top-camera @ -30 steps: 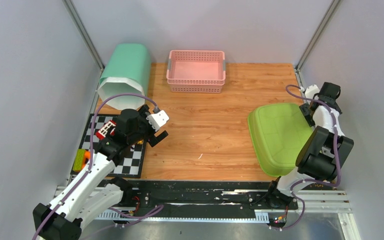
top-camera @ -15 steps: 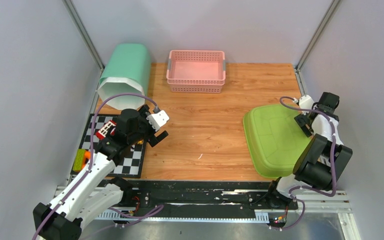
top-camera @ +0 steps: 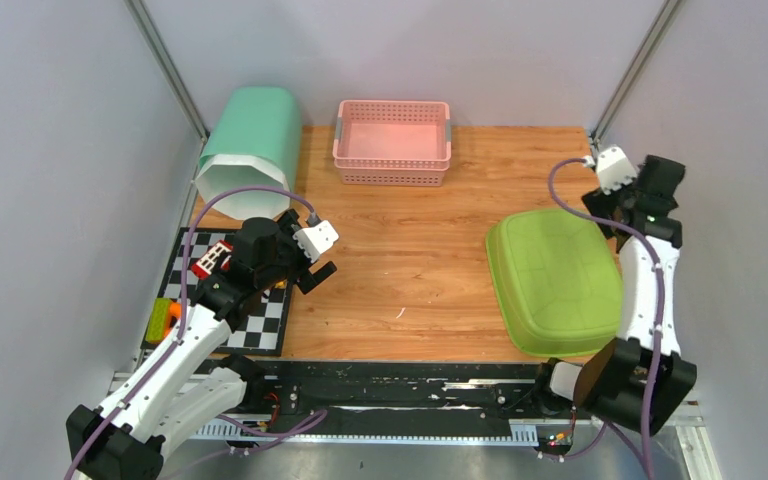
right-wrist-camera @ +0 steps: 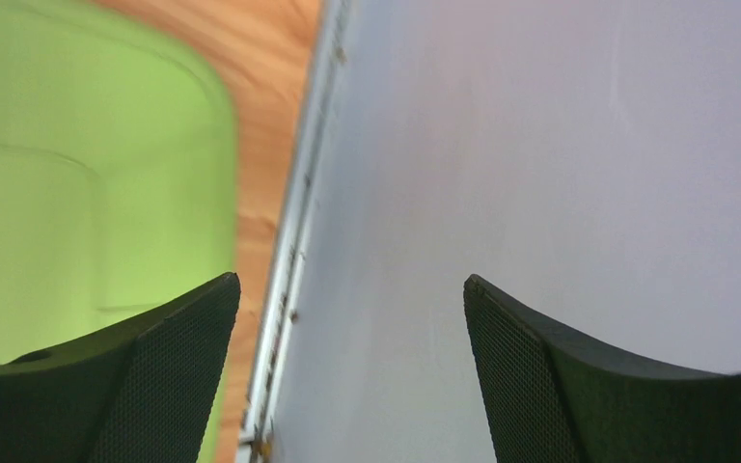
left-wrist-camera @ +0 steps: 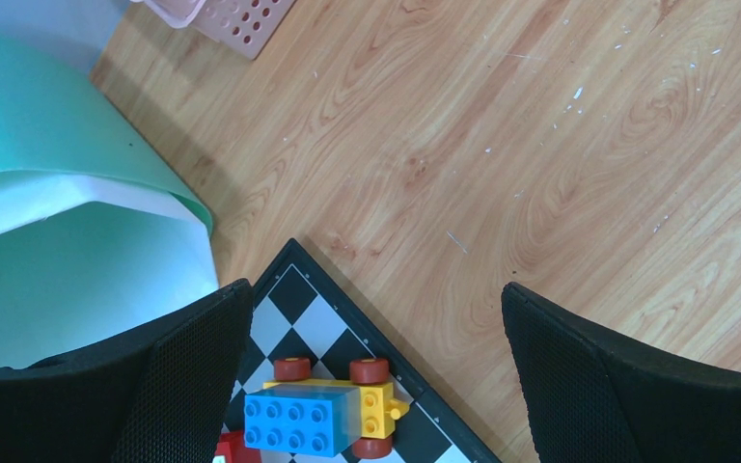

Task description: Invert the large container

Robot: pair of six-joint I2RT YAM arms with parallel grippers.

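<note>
Flip looks done: green container lies bottom-up on the surface; left fingers and right fingers gape wide, empty.

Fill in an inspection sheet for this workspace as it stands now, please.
Surface: wooden tabletop, a few small white flecks.
Job's things: large green container lies bottom up on the right, with nothing gripping it.
Clutter: pink basket upright at the back; teal bin on its side, back left; checkered mat front left with a toy brick car on it.
Grippers: left gripper open and empty, above the mat's corner; right gripper open and empty, between the container's edge and the wall.
Cables: purple cable along each arm; no snag seen.
Surroundings: grey walls, metal frame posts.
</note>
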